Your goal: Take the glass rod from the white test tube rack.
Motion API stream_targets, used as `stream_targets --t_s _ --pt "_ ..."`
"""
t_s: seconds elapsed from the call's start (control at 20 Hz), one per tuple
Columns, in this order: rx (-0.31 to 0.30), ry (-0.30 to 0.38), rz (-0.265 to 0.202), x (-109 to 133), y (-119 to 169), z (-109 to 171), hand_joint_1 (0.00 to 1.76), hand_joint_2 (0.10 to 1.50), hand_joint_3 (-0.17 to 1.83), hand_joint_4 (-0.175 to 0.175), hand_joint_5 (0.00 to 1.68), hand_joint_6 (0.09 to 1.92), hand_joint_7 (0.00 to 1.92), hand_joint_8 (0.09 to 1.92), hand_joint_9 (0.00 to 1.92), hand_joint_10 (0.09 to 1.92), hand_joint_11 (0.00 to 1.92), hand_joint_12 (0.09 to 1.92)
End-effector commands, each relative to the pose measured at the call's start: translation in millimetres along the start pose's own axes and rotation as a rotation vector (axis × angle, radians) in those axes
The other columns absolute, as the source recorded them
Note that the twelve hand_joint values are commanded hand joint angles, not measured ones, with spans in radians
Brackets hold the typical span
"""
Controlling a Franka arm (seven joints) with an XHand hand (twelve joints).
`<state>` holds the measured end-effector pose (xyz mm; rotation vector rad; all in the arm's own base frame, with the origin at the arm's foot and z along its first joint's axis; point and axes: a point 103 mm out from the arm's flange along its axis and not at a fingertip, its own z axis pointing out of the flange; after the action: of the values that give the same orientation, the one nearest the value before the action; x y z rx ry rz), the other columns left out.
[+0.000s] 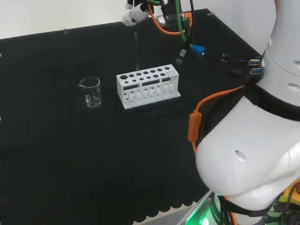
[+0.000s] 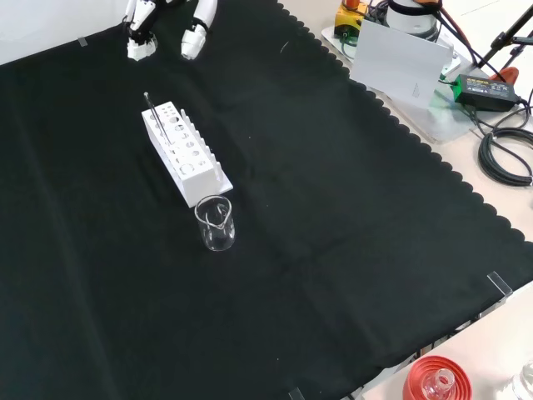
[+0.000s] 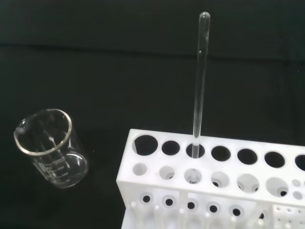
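Note:
A clear glass rod (image 1: 136, 52) stands upright in a hole of the white test tube rack (image 1: 148, 85) in the head view. From the front, the glass rod (image 2: 156, 117) rises from the middle of the rack (image 2: 185, 155). The wrist view has the glass rod (image 3: 199, 86) seated in a back-row hole of the rack (image 3: 214, 181). The hand (image 1: 135, 14) hovers above the rod's top, apart from it, its fingers relaxed and holding nothing. At the front view's upper edge the hand's fingers (image 2: 196, 32) hang beyond the rack.
An empty glass beaker (image 1: 91, 92) stands left of the rack in the head view, and nearer than the rack (image 2: 216, 222) in the front view. Orange and green cables (image 1: 174, 23) trail behind the hand. A red ribbed stand (image 2: 435, 382) sits at the bench's near edge.

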<state>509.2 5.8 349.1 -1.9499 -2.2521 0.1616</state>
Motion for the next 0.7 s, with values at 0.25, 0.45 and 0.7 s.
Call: stream_targets --t_s 0.25,0.45,0.7 --pt "0.033 0.042 -0.026 -14 33 30 0.59 1.11 -0.17 -0.092 0.28 0.7 0.66 0.82 0.85 0.72 0.67 1.3" --pt "0.037 0.042 -0.041 -15 37 34 0.58 1.11 -0.17 -0.093 0.28 0.71 0.66 0.82 0.85 0.72 0.67 1.3" --pt "0.034 0.04 -0.066 -19 42 39 0.58 1.11 -0.17 -0.094 0.28 0.72 0.67 0.82 0.86 0.72 0.67 1.3"
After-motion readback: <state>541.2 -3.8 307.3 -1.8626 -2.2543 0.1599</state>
